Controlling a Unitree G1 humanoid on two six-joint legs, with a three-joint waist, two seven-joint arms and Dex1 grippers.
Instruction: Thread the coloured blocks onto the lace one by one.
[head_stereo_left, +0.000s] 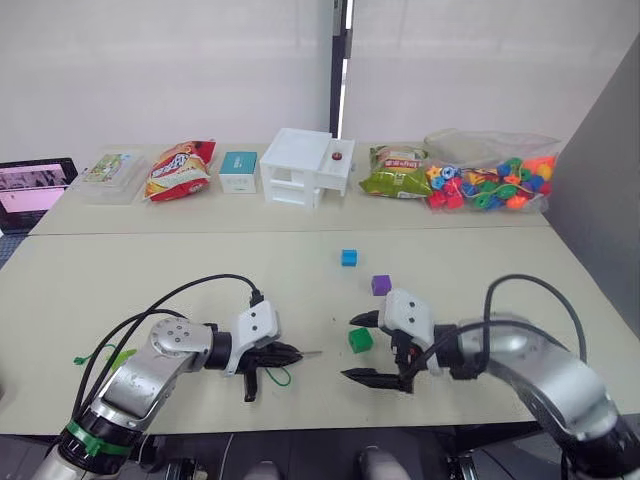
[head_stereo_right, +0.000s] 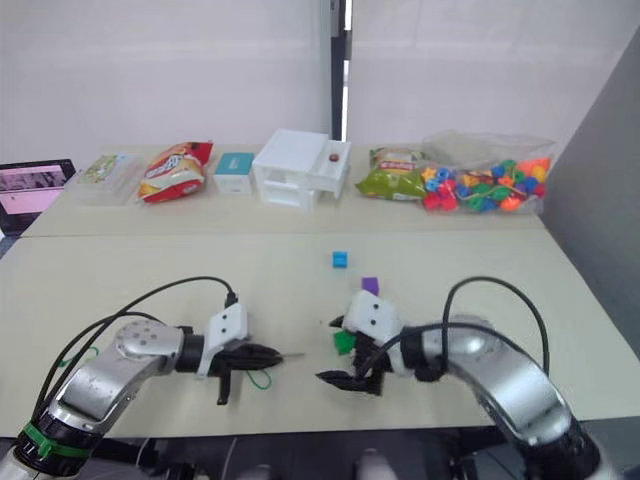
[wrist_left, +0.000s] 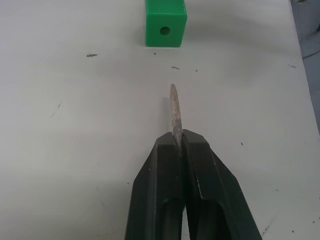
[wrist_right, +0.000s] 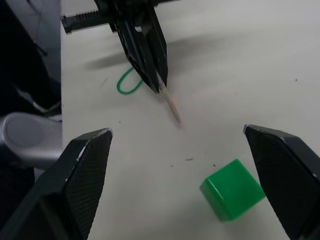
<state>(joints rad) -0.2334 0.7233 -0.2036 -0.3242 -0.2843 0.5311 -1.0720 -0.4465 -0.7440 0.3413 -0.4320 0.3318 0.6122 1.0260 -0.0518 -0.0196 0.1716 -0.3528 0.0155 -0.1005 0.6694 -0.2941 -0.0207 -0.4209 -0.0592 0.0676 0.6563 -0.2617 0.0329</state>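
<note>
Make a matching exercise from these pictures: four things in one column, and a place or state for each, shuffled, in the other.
Things:
1. left gripper
2. right gripper
3. green block
4. blue block

Places or states:
A. lies on the table between two open fingers
B. farthest block from the robot
C. shut on the lace's stiff tip
D. open, fingers spread either side of a block

Pairs: 1-C, 2-D, 3-A, 4-B

You see a green block (head_stereo_left: 360, 340), purple block (head_stereo_left: 381, 285), blue block (head_stereo_left: 349, 257), green lace (wrist_right: 128, 83), black fingers (wrist_left: 210, 195).
</note>
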